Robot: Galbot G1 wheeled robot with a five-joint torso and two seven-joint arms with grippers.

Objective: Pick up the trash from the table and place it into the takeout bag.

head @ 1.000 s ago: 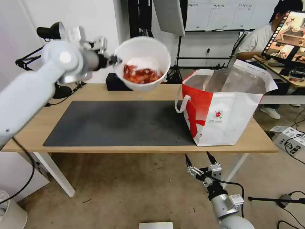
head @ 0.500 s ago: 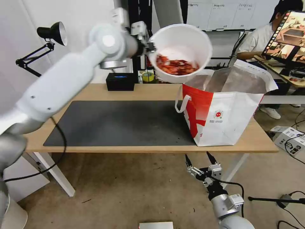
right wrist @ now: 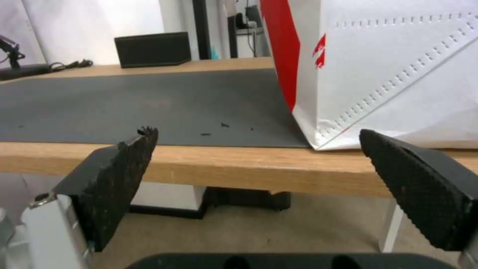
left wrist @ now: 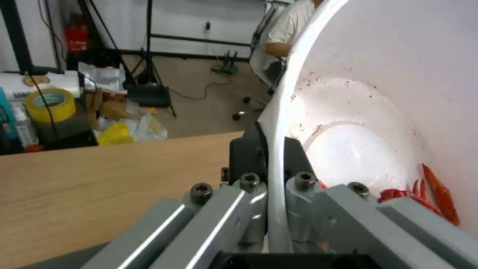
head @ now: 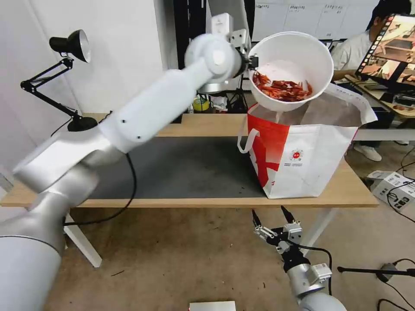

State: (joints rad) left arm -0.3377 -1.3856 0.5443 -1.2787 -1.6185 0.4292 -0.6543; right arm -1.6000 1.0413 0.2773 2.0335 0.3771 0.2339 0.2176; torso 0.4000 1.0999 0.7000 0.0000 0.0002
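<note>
One bowl (head: 288, 74) held over takeout bag (head: 302, 147), left pincer (left wrist: 271, 186) clamped on rim. Right pincer (head: 273, 217) apart, idle in front of table. Next: lower it in, release.

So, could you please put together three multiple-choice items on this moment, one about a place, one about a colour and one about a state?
1. Where is the white bowl?
A. Flat on the dark mat
B. In the air over the takeout bag's open top
C. On the floor under the table

2. What colour are the shells in the bowl?
A. Red
B. Green
C. Blue

3. How is the right hand?
A. Shut on a tissue
B. Shut on the bag's handle
C. Open, holding nothing

Answers:
1 B: the head view shows the bowl raised above the bag's mouth, held by the left hand at its rim.
2 A: the scraps are plainly red in the head and left wrist views.
3 C: the right wrist view shows both pads wide apart, in front of the table edge.
</note>
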